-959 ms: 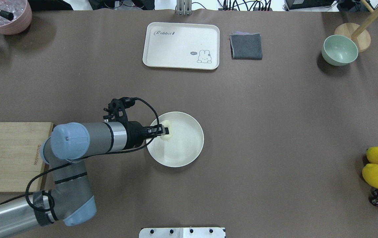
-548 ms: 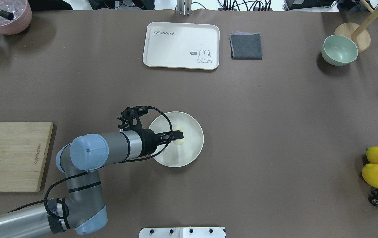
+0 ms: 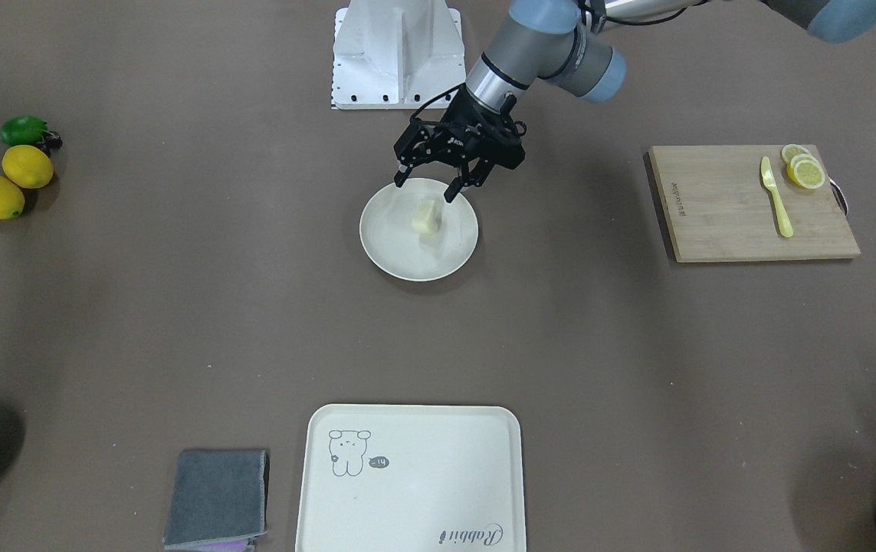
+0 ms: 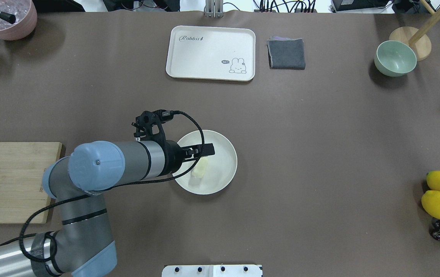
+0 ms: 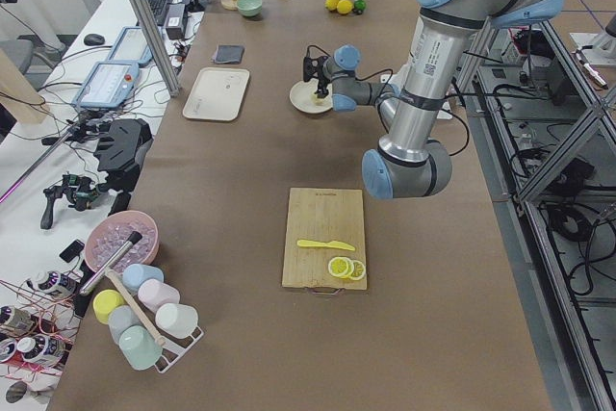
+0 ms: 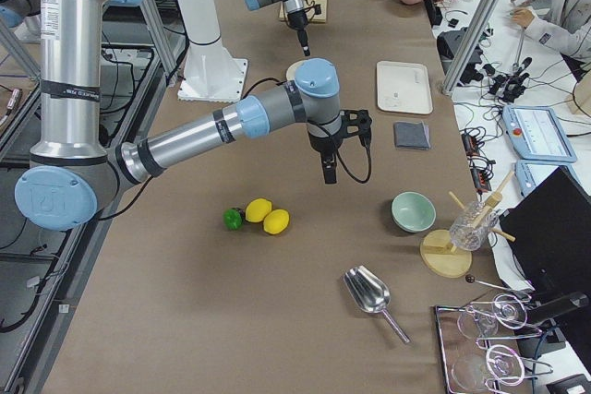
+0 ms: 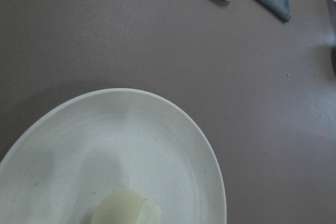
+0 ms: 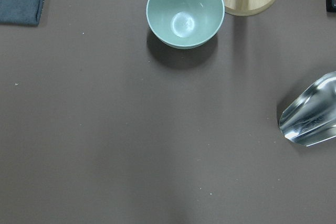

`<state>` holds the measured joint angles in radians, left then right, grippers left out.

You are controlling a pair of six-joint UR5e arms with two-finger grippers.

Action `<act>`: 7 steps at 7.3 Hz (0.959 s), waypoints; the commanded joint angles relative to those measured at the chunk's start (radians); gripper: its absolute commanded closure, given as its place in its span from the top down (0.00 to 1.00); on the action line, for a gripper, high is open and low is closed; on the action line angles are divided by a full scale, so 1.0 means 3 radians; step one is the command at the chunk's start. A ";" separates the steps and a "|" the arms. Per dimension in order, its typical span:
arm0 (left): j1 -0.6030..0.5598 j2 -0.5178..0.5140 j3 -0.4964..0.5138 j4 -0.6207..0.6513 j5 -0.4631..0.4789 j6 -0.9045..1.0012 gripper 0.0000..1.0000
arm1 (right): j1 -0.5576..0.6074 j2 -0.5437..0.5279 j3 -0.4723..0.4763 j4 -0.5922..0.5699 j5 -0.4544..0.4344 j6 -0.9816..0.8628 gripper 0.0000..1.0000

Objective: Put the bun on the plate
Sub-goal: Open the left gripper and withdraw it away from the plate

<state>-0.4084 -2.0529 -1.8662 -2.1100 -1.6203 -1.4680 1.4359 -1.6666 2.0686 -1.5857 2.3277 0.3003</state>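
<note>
The bun (image 4: pixel 199 168), a small pale cream lump, lies on the round cream-white plate (image 4: pixel 225 169), toward the robot's side of its middle. My left gripper (image 3: pixel 424 190) hangs open just above it, fingers spread to either side and touching nothing. From the front, the bun (image 3: pixel 424 216) rests free on the plate (image 3: pixel 392 253). In the left wrist view the plate (image 7: pixel 131 140) fills the lower half, with the bun (image 7: pixel 126 211) at the bottom edge. My right gripper (image 6: pixel 330 171) shows only in the exterior right view, pointing down over bare table. I cannot tell whether it is open or shut.
A cream tray (image 4: pixel 211 53) and a grey cloth (image 4: pixel 286 54) lie at the table's far side. The green bowl (image 4: pixel 395 58) and the lemons (image 4: pixel 439 194) are at the right. At the left is a wooden cutting board (image 3: pixel 752 203) with a knife and lemon slices.
My left gripper opened and let go of the bun, which now lies on the plate. The gripper has lifted a little.
</note>
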 commanded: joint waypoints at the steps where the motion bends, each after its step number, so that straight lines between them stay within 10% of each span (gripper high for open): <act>1: -0.0558 0.0128 -0.0497 0.0844 -0.0578 0.0407 0.98 | 0.0101 -0.0079 -0.0048 -0.0007 -0.0002 -0.0167 1.00; 5: -0.2295 0.1043 -0.0234 0.0963 -0.1960 0.3208 0.98 | 0.0465 -0.0203 -0.0233 -0.0139 0.0018 -0.0720 1.00; 7: -0.3211 0.0928 -0.0135 0.2316 -0.2233 0.5043 0.98 | 0.0521 -0.0167 -0.0233 -0.0490 0.0110 -0.0973 1.00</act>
<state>-1.2008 -1.7595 -1.9237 -1.6555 -2.2448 -0.2926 1.5805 -1.7226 2.0005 -1.6611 2.3407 0.0648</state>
